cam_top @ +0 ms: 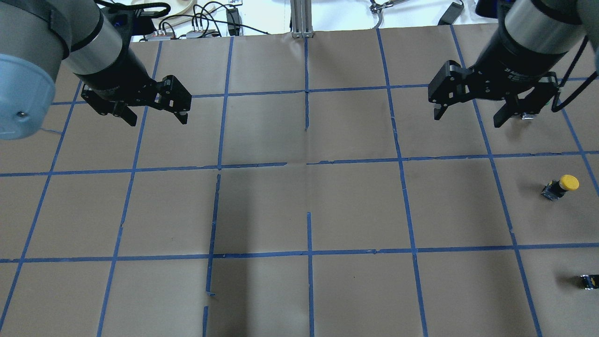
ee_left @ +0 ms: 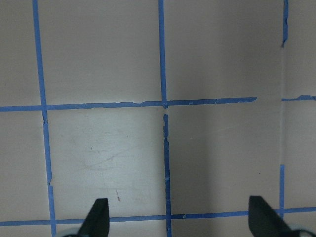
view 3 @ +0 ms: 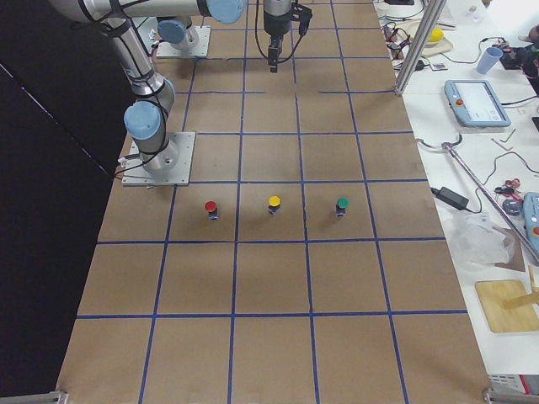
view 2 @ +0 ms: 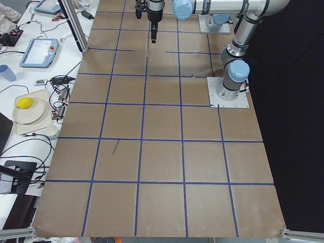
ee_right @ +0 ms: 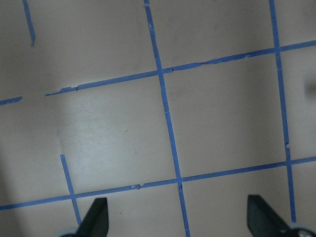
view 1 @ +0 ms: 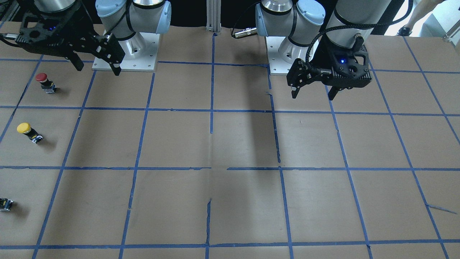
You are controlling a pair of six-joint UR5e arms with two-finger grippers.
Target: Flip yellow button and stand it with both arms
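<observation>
Silver tubes (view 1: pixel 354 14), light-blue joint caps (view 1: pixel 107 9), white screwed base plates (view 1: pixel 143 50). The black left gripper (view 1: pixel 312 95) and right gripper (view 1: pixel 97 71) are blue-lit, with a braided cable (view 1: pixel 312 45) at the left's twelve o'clock.

Three buttons (view 3: pixel 210 207) (view 3: pixel 274 203) (view 3: pixel 341 204) — two arms (cam_top: pixel 93 51) (cam_top: pixel 529 32), two grippers (cam_top: pixel 157 121) (cam_top: pixel 467 120).

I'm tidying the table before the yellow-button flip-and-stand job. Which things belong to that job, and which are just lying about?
Belongs to the job:
yellow button
left gripper, open
right gripper, open

Just lying about:
red button
green button
</observation>
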